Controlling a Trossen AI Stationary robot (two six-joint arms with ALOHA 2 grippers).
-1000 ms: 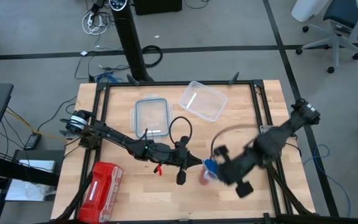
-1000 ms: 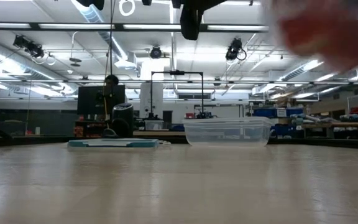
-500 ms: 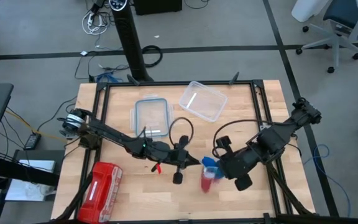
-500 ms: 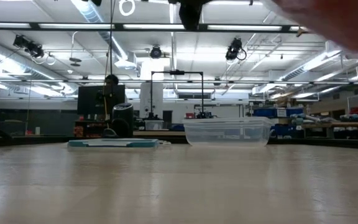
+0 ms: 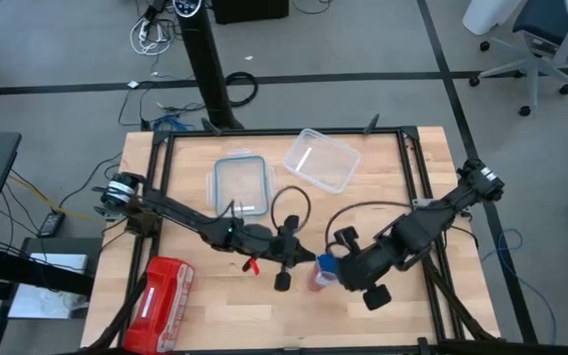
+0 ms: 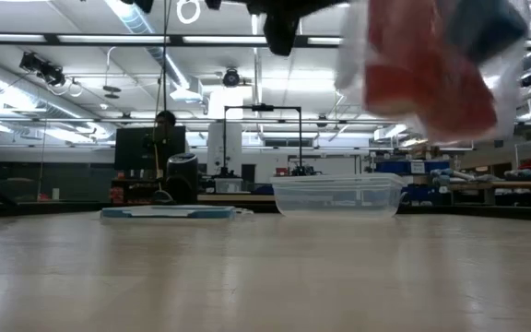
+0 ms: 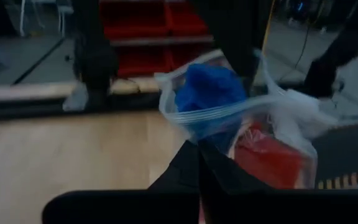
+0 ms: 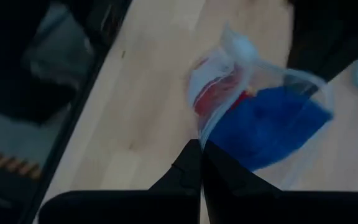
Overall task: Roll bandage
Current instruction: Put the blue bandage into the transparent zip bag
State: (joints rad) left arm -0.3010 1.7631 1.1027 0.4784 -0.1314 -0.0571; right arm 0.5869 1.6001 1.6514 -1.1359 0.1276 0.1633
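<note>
A clear plastic zip bag (image 5: 323, 273) hangs above the table's near middle between my two grippers. Inside it sit the blue bandage (image 7: 209, 92) (image 8: 272, 132), bunched near the bag's mouth, and a red fabric roll (image 7: 267, 163) (image 8: 219, 94) lower down. My left gripper (image 5: 308, 259) (image 7: 199, 163) is shut on the bag from the table's left. My right gripper (image 5: 336, 268) (image 8: 201, 152) is shut on it from the right. In the low view the bag (image 6: 431, 69) shows blurred, well clear of the tabletop. My left gripper pinches the bag's rim just under the zip strip (image 7: 194, 132) between its two fingers. It comes nearly level from the table's left. The bag is lifted clear and its body hangs below. My right gripper pinches the bag's opposite rim (image 8: 207, 134), slanting down from the right. The mouth gapes between the two holds, and the bandage sits just inside it.
A red zip pouch (image 5: 161, 292) lies at the near left. A clear plastic container (image 5: 321, 160) (image 6: 337, 195) and its lid (image 5: 240, 184) (image 6: 167, 212) stand at the far middle. Bare wood lies under the bag.
The bag has swung: half a second ago it stood higher, almost out of the low view, and now it hangs lower and farther toward the table's left. My right gripper has come down and a little left with it. Both grippers stay shut.
</note>
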